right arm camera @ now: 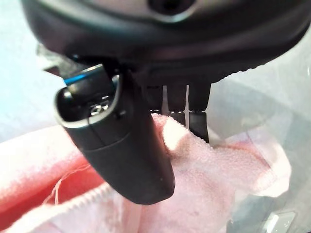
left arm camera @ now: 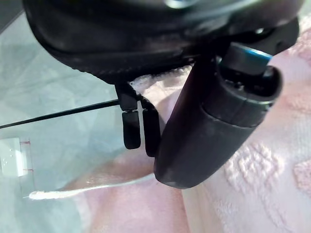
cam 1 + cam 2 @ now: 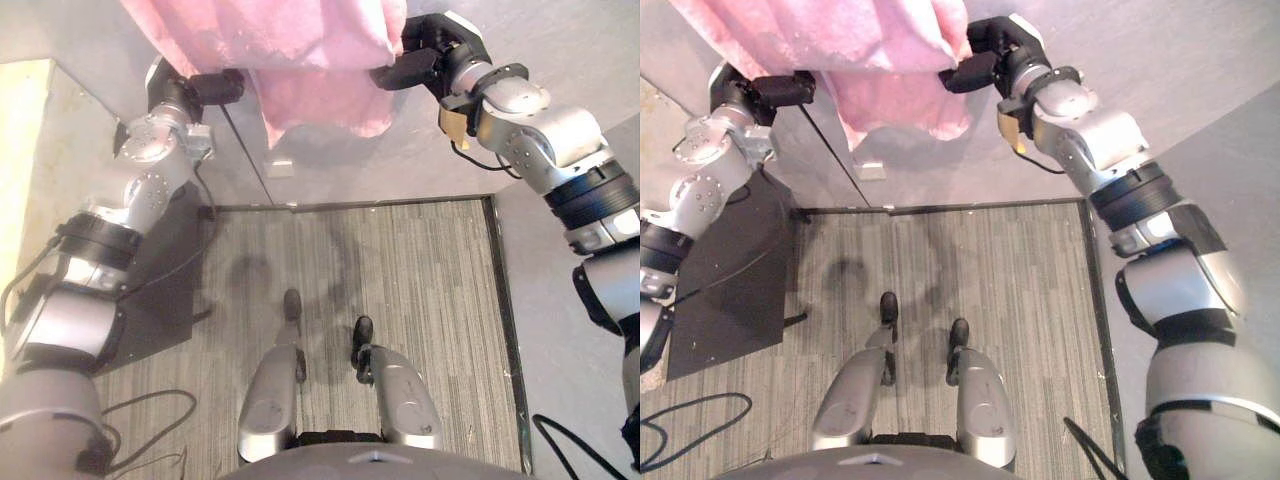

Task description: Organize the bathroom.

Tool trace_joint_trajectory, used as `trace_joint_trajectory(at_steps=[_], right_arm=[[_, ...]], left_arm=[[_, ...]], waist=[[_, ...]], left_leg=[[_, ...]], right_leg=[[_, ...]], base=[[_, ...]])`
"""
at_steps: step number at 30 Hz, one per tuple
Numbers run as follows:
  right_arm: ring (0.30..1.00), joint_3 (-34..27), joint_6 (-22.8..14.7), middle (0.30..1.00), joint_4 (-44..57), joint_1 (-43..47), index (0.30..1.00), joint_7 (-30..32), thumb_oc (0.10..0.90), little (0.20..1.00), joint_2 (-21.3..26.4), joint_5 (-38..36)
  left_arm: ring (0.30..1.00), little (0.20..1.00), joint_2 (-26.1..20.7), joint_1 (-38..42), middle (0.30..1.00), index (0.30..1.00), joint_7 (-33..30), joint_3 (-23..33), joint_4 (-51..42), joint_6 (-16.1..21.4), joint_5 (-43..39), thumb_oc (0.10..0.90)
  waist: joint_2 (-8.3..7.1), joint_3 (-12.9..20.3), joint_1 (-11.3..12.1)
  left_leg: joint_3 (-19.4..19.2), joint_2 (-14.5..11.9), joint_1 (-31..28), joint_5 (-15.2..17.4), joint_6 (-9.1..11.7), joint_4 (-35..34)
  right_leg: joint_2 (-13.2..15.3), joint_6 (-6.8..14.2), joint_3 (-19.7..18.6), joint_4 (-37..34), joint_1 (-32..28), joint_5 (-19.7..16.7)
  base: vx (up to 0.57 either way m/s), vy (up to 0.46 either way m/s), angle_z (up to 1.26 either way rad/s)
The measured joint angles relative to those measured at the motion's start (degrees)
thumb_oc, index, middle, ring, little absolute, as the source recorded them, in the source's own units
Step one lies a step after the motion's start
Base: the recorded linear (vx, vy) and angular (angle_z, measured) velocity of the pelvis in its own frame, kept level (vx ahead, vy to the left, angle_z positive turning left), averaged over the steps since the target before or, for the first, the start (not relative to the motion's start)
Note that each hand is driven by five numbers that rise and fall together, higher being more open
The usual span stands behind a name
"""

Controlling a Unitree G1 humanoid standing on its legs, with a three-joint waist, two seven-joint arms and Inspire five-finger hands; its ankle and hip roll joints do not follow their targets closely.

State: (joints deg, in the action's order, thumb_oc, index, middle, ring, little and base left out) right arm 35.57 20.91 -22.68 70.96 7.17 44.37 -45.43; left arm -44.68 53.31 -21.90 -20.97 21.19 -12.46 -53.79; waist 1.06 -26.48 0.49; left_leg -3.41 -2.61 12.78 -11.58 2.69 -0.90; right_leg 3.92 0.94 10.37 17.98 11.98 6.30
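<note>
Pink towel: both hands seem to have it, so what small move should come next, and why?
Probably raise both hands a little and draw them apart. The left hand and right hand each pinch the pink towel, which sags between them with a corner hanging lower, so it looks not yet spread flat.

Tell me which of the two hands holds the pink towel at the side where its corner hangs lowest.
The left hand. The pink towel hangs lowest just beside it, while the right hand pinches the other side, where the edge sits higher.

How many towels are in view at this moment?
1. A single pink towel hangs in front of the wall, held up between the left hand and the right hand; its upper part is cut off by the view.
</note>
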Motion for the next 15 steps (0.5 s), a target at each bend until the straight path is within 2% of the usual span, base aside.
trace_joint_trajectory(at_steps=[4, 15], right_arm=[[0.300, -0.82, 0.01, 0.300, 1.25, -1.04, 0.300, -0.01, 0.400, 0.300, 0.81, -0.02], [0.300, -1.62, -0.02, 0.300, 1.62, -2.18, 0.300, 0.04, 0.400, 0.300, 0.82, -0.02]], left_arm=[[0.300, 0.300, 0.62, -1.59, 0.300, 0.300, -1.67, 1.61, -0.97, 0.07, 0.16, 0.400], [0.300, 0.300, 2.09, -2.22, 0.300, 0.300, -5.91, 1.75, -2.31, 0.47, 0.17, 0.400]], waist=[[0.02, 0.00, -0.03], [0.03, 0.00, -0.01]], left_leg=[[0.03, -0.06, 0.00, 0.03, 0.03, 0.76], [0.10, -0.08, 0.01, 0.17, 0.11, 1.32]], right_leg=[[-0.18, -0.42, 0.06, 0.54, -0.06, 0.53], [-0.16, -0.62, 0.32, 1.09, -0.18, 1.04]], base=[[0.00, 0.000, 0.00], [0.01, -0.004, 0.00]])
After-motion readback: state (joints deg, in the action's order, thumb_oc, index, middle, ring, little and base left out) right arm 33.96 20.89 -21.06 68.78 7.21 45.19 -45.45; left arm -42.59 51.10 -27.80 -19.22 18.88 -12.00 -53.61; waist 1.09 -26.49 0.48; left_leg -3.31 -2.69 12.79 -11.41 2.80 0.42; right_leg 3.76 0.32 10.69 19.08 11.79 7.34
